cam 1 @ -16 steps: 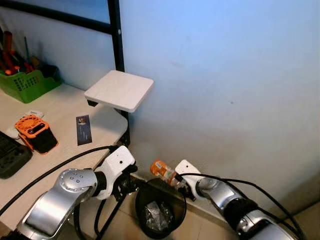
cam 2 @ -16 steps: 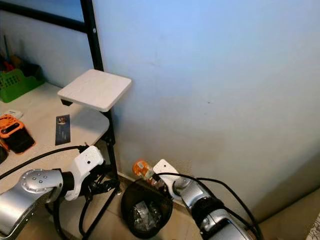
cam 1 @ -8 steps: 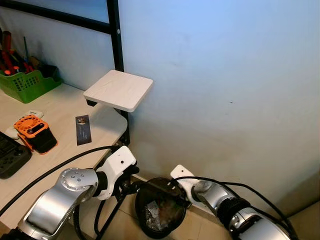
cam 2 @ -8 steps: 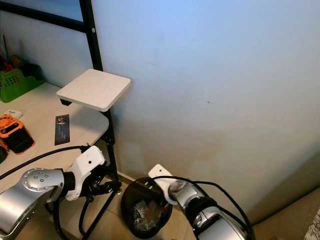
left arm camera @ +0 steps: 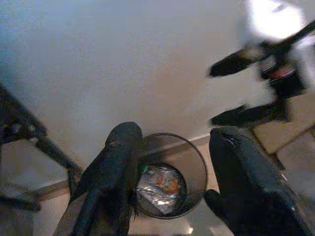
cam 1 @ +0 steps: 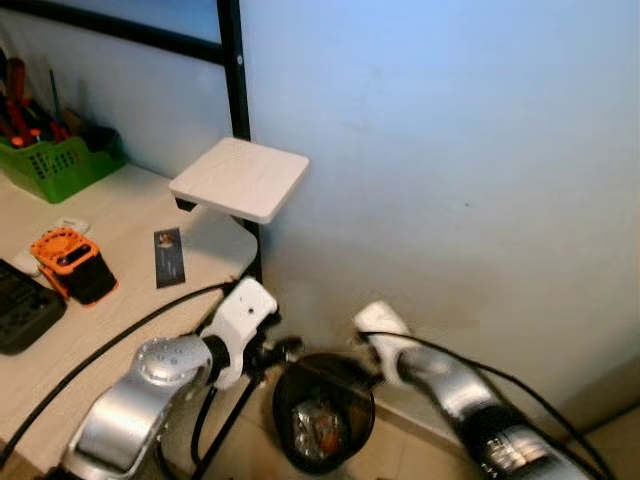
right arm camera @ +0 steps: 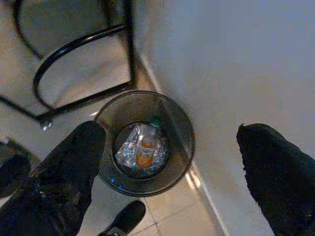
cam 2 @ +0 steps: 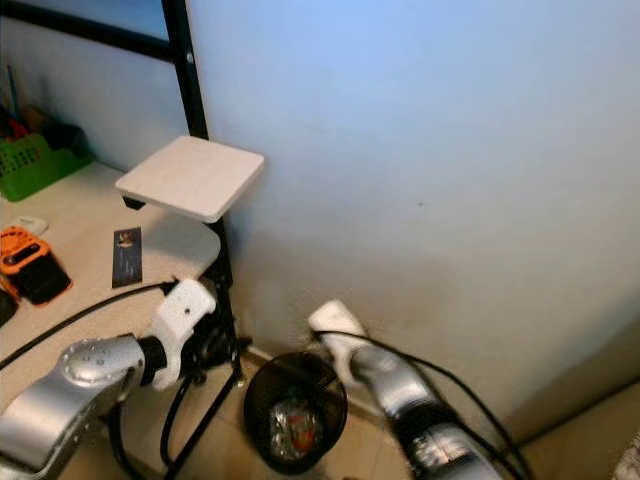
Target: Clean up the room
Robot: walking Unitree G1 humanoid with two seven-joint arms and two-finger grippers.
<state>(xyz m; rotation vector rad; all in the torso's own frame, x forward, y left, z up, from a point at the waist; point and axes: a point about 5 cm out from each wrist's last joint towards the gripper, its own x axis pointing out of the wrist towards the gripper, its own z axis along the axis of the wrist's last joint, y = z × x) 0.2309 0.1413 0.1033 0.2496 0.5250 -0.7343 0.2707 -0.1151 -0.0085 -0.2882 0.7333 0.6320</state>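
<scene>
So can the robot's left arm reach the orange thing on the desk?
Probably yes. The orange device sits on the desk on the robot's left with nothing over it. The left gripper hangs open and empty past the desk edge by the bin, so it would have to swing back first.

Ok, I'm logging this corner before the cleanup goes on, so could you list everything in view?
Bin: one, black, on the floor by the wall.
Bottle: one, orange with a green cap, in the bin on crumpled foil.
Table: one, pale wood, on the robot's left.
Small shelf: one, white, at the table's corner on a black post.
Basket: one, green, holding tools, at the table's back.
Orange-and-black device: one, on the table.
Dark card: one, on the table.
Black case: one, at the table's left edge.
Left gripper: open, above the bin.
Right gripper: open, above the bin.
</scene>
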